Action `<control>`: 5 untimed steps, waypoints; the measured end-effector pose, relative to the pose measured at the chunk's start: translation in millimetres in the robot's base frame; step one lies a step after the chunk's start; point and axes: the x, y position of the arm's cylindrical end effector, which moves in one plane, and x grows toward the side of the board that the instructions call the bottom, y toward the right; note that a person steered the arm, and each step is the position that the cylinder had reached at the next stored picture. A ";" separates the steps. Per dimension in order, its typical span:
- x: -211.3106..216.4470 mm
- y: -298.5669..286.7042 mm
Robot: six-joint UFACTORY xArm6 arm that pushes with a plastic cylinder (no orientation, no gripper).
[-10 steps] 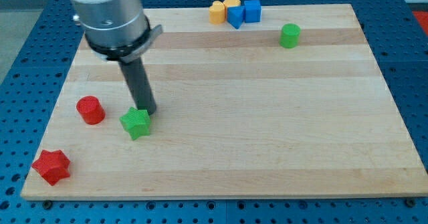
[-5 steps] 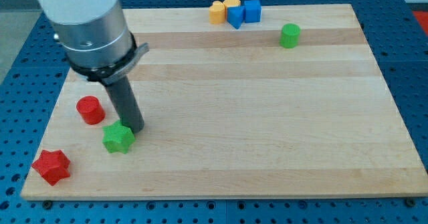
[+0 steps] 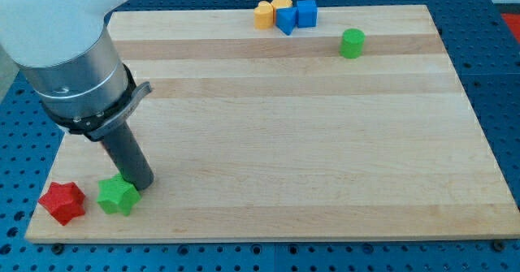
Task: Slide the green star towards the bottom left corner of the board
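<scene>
My tip point(image 3: 141, 184) is sitting on the wooden board point(image 3: 325, 142), pressing against the upper right side of the green star point(image 3: 117, 196); the two are touching. This rod carries no fingers, so there is nothing to be wide, narrow or holding.

The green star is lying flat near the board's bottom left corner, just inside the bottom edge. It is roughly as wide as it is tall, so it is showing no clear long axis; its points are spreading out all round, and which one leads cannot be told at this size. Just beside it, toward the view's left, the red star point(image 3: 62, 202) is resting even closer to the corner, with only a narrow gap showing between the two stars.

The rod is rising from my tip up and to the view's left into the grey cylindrical arm body point(image 3: 73, 69), which is covering the board's left edge and top left corner.

Well apart from all this, at the view's top, four blocks are clustering together at the board's far edge: an orange block point(image 3: 263, 15), a yellow block point(image 3: 282, 2) behind it, a blue block point(image 3: 286, 19) and a blue cube point(image 3: 305, 12), all touching or nearly so. A green cylinder point(image 3: 352, 43) is standing upright to their right, alone. The board is lying on a blue perforated bench point(image 3: 496, 77).
</scene>
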 end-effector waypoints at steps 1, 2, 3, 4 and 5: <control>2.2 0.0; 6.3 0.0; 14.3 0.8; 19.2 3.1; 26.2 24.0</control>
